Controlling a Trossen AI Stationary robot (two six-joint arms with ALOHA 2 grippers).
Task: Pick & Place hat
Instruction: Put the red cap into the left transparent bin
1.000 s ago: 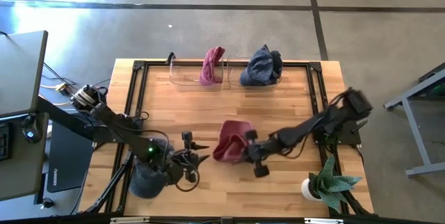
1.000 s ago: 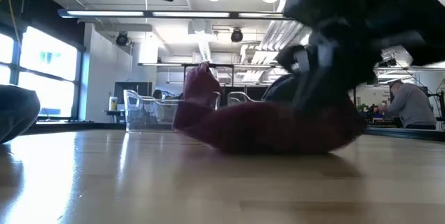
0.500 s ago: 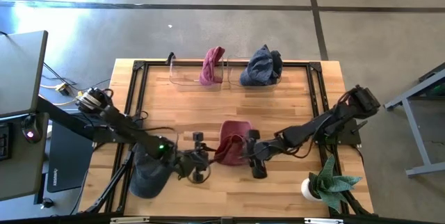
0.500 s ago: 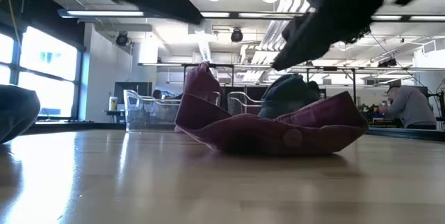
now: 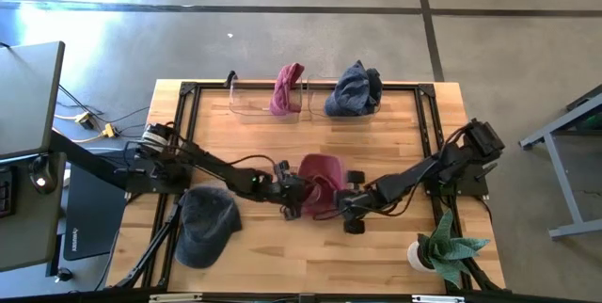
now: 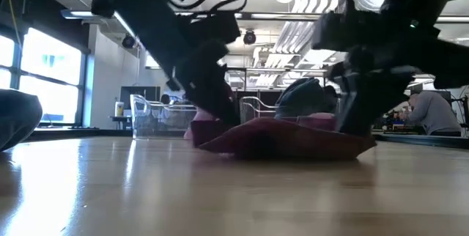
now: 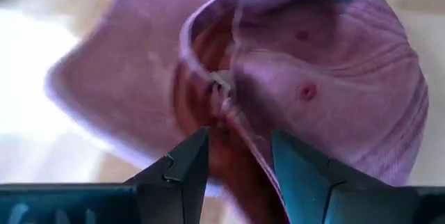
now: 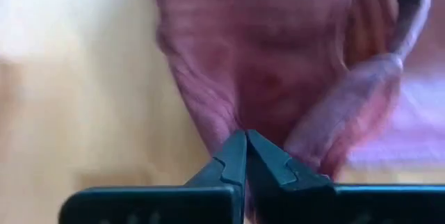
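A maroon hat point(image 5: 320, 173) lies on the middle of the wooden table, also seen in the low view point(image 6: 286, 139). My left gripper point(image 5: 293, 193) is open at the hat's left side. In its wrist view point(image 7: 240, 158) the two fingers stand on either side of the hat's brim edge point(image 7: 222, 92). My right gripper point(image 5: 346, 207) is down at the hat's near right side and shut on its cloth point(image 8: 245, 147). A dark grey hat point(image 5: 205, 225) lies flat near the table's near left corner. My left gripper has the hat's brim edge point(image 7: 229, 120) between its open fingers; I cannot tell whether either finger touches it. My right gripper pinches a thin fold of the hat's cloth point(image 8: 243, 123) between its two fingertips, coming low from the table's near right side. The hat rests on the table.
Two clear bins point(image 5: 254, 105) stand at the far edge, one with a maroon hat point(image 5: 287, 88), the other with a blue-grey hat point(image 5: 355, 89). A potted plant point(image 5: 442, 247) stands at the near right corner. Bare wood lies between the bins and the hat.
My left gripper has travelled toward the table's right and slightly far, away from the grey hat, and now stands at the maroon hat's left side. The maroon hat, half a second ago raised at its right side, now lies lower and flatter. My right gripper has come down onto it.
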